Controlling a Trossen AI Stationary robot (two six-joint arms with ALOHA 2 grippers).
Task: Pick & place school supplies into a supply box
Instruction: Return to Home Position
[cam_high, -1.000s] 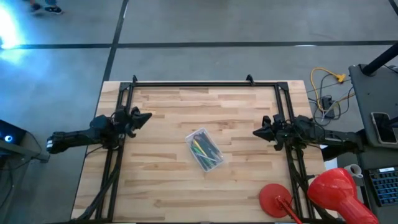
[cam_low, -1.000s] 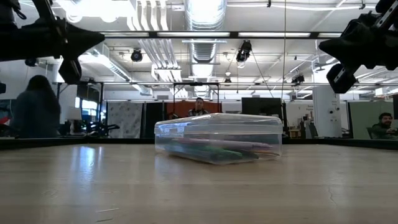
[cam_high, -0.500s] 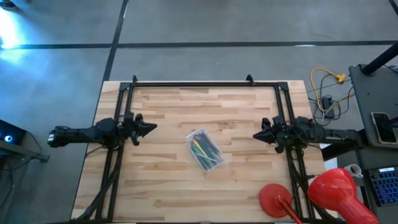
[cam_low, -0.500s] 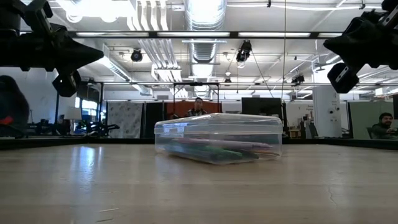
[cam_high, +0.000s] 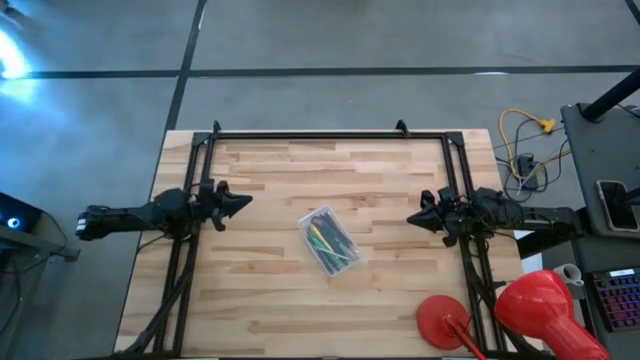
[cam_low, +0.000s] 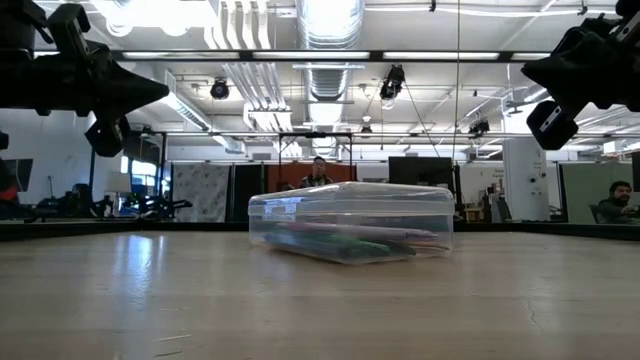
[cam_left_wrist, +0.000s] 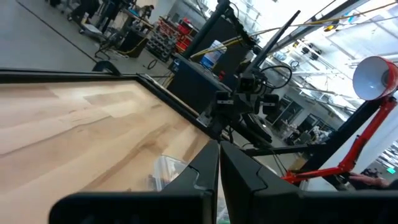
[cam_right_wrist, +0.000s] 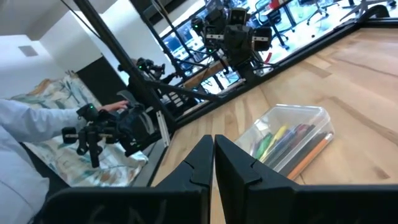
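Supply box (cam_high: 329, 241): clear plastic, lid down, flat on the table (cam_high: 270, 170) about its middle, long side set diagonally to the edges.

School supplies (cam_right_wrist: 281, 139): pens and pencils in green, yellow, red and orange, all inside the box, seen through its wall.

Left gripper (cam_high: 243, 202): just inside the table's left edge, raised off the surface, pointing toward the middle, well apart from the box; fingers clenched tip to tip, nothing between them.

Right gripper (cam_high: 412, 217): just inside the right edge, likewise raised and well apart from the box; fingers pressed together, nothing held.

Red lamp (cam_high: 535, 305) and red disc (cam_high: 442, 320): at the near right corner.
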